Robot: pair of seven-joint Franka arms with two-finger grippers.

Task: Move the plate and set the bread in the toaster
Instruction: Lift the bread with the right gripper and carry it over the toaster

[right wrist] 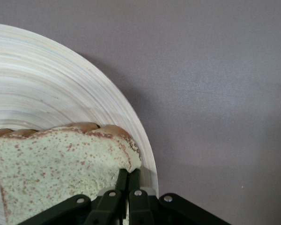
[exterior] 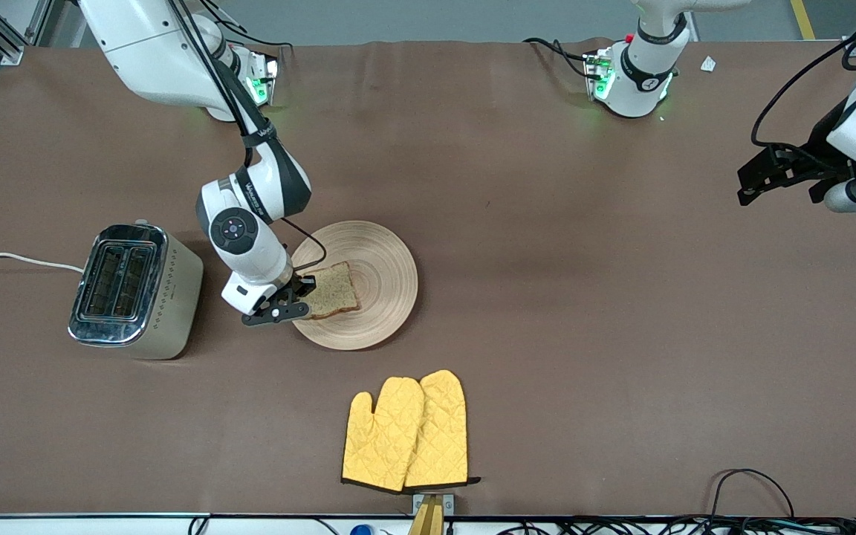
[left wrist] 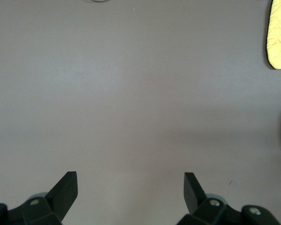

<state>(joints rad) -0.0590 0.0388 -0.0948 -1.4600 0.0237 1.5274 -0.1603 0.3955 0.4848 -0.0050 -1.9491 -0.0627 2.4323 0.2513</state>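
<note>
At the round tan wooden plate's (exterior: 380, 271) rim nearest the cream two-slot toaster (exterior: 138, 293), the right tool (exterior: 302, 293) pinches the brown speckled bread slice's (exterior: 333, 290) edge. The left tool (left wrist: 130, 190) waits spread wide over bare brown surface (exterior: 584, 297).

1. Front view looks down from high across the table (exterior: 547, 223), facing both arm bases
2. Left wrist view looks down on bare table, sharing the oven mitts (left wrist: 280, 35) with the front view (exterior: 406, 431)
3. Right wrist view sits close over the plate (right wrist: 61, 93), also in the front view (exterior: 387, 275)
</note>
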